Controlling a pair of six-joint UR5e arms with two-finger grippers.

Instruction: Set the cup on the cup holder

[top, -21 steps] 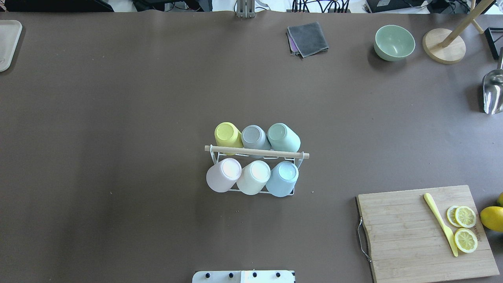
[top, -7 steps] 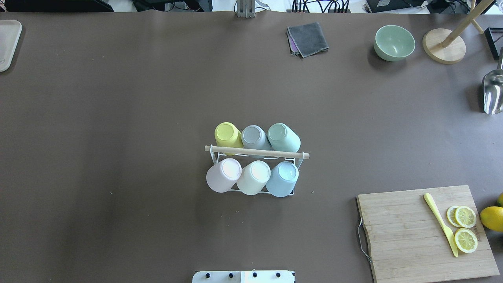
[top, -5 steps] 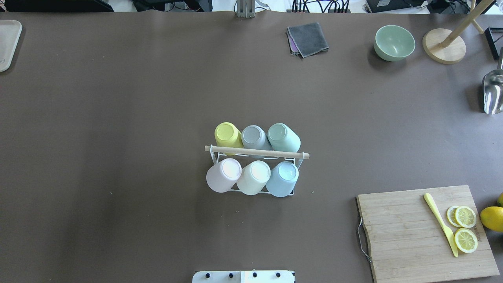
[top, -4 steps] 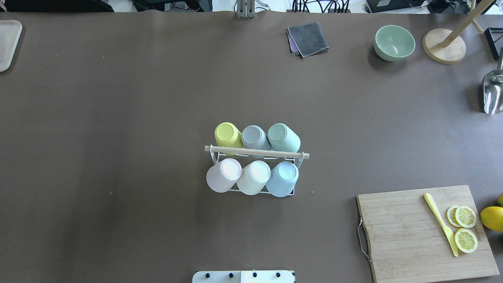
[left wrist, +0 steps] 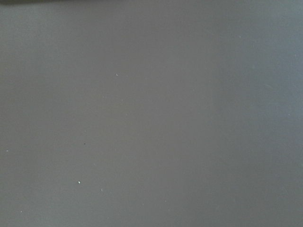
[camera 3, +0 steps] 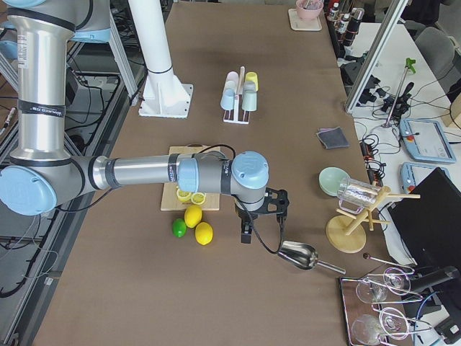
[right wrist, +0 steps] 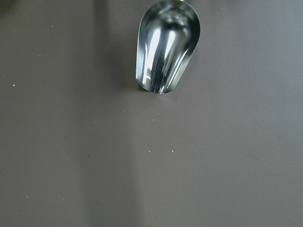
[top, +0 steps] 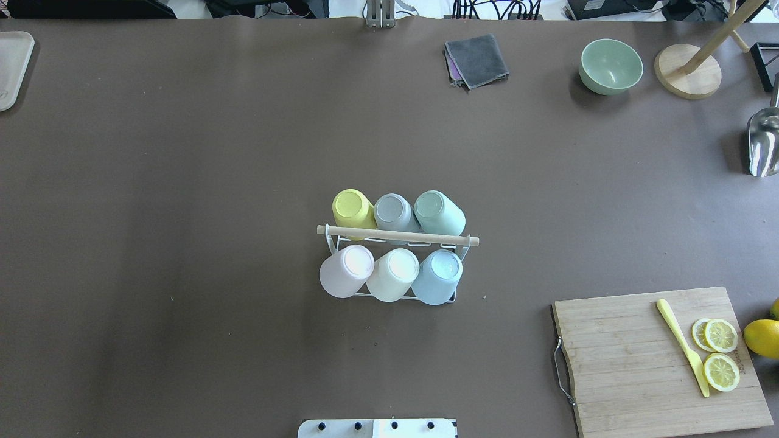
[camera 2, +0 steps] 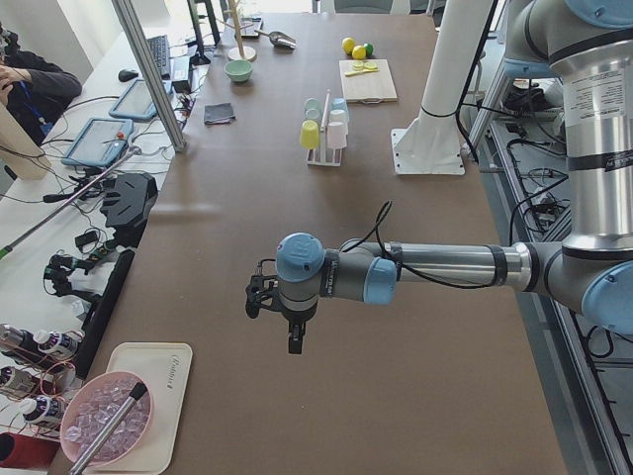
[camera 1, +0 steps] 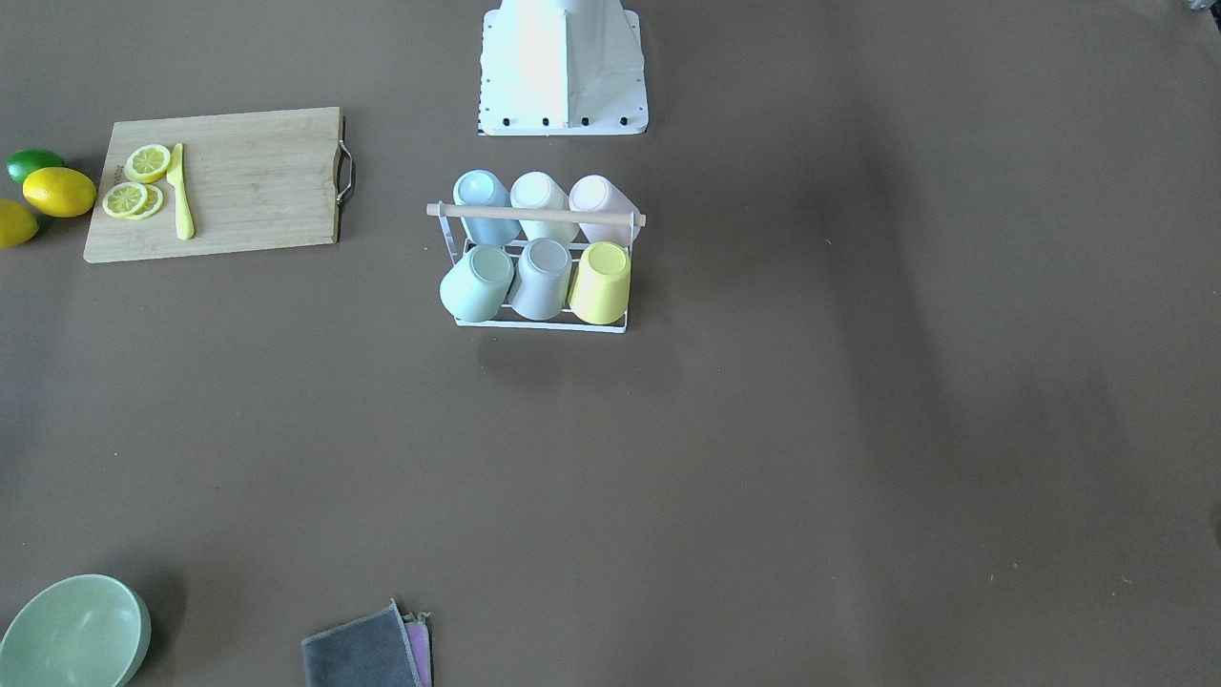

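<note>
The cup holder (top: 395, 235) is a white wire rack with a wooden rod on top, standing mid-table, also seen in the front-facing view (camera 1: 534, 214). Several pastel cups sit upside down on its prongs, among them a yellow cup (top: 351, 207), a green cup (top: 438, 212) and a blue cup (top: 437, 277). My left gripper (camera 2: 293, 343) hangs over bare table far toward the table's left end. My right gripper (camera 3: 245, 236) hangs over the right end, near a metal scoop. Both show only in side views, so I cannot tell if they are open or shut.
A cutting board (top: 639, 359) with lemon slices and a yellow knife lies front right, whole lemons (camera 3: 194, 223) beside it. A metal scoop (right wrist: 165, 45), a green bowl (top: 610, 66), a wooden stand (top: 688, 70) and a grey cloth (top: 476, 59) lie far right. A tray (camera 2: 158, 396) is far left.
</note>
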